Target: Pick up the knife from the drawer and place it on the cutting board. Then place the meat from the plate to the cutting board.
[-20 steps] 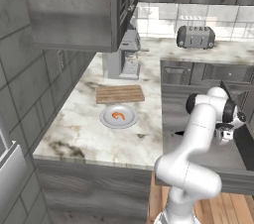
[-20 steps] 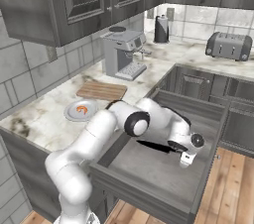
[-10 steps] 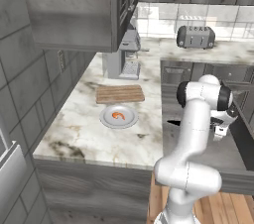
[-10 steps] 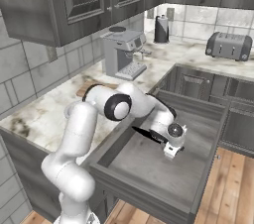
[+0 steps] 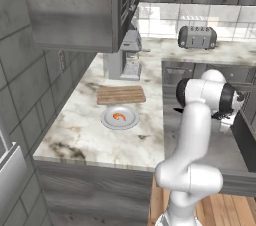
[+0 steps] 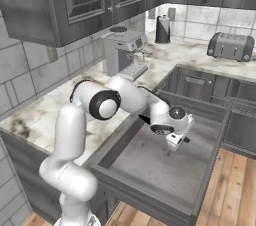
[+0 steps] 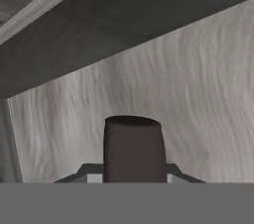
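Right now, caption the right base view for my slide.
Gripper low inside the open drawer, closed on the knife.

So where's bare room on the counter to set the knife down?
The cutting board top is bare, between the coffee machine and the plate. Marble left of and in front of the plate is free. The plate holds the meat.

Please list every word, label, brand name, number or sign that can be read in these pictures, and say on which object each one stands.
There is no readable text in any view.
The silver toaster shows no brand or label.
The grey coffee machine shows no lettering or numbers.
The dark cylindrical canister is plain.
The grey upper cabinets, the brown wooden cutting board and the round white-grey plate bear no marks or signs.
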